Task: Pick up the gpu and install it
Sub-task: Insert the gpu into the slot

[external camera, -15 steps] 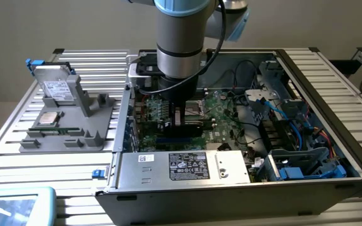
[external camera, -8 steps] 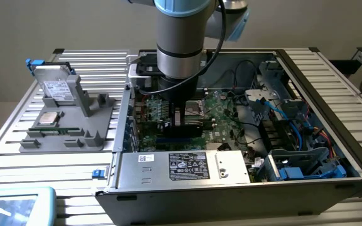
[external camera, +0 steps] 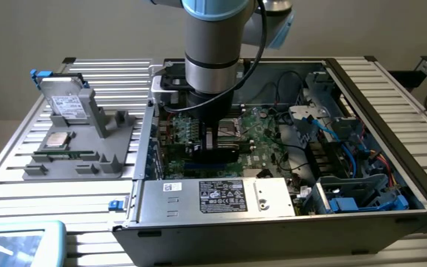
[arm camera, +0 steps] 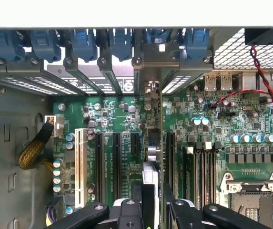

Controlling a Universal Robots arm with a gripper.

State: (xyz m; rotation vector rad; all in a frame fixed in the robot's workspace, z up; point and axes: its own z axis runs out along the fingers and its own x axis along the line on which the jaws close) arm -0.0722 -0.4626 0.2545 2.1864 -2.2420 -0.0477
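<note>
The gpu (external camera: 217, 151) is a dark flat card standing on edge over the green motherboard (external camera: 266, 130) inside the open computer case (external camera: 391, 133). My gripper (external camera: 212, 138) reaches down from the arm and is shut on the card's upper edge. In the wrist view the gpu (arm camera: 151, 143) appears edge-on between my fingers (arm camera: 135, 202), running toward the rear slot openings. Its silver bracket (arm camera: 153, 64) sits at the case's back wall. The card stands among the black expansion slots (arm camera: 99, 162), between two of them; whether it is seated I cannot tell.
A silver power supply box (external camera: 221, 197) lies at the case's near side. Blue and black cables (external camera: 347, 144) fill the exterior view's right. Left of the case a grey fixture (external camera: 113, 125) holds a hard drive (external camera: 66, 103), a processor (external camera: 56, 139) and a memory stick (external camera: 69, 154).
</note>
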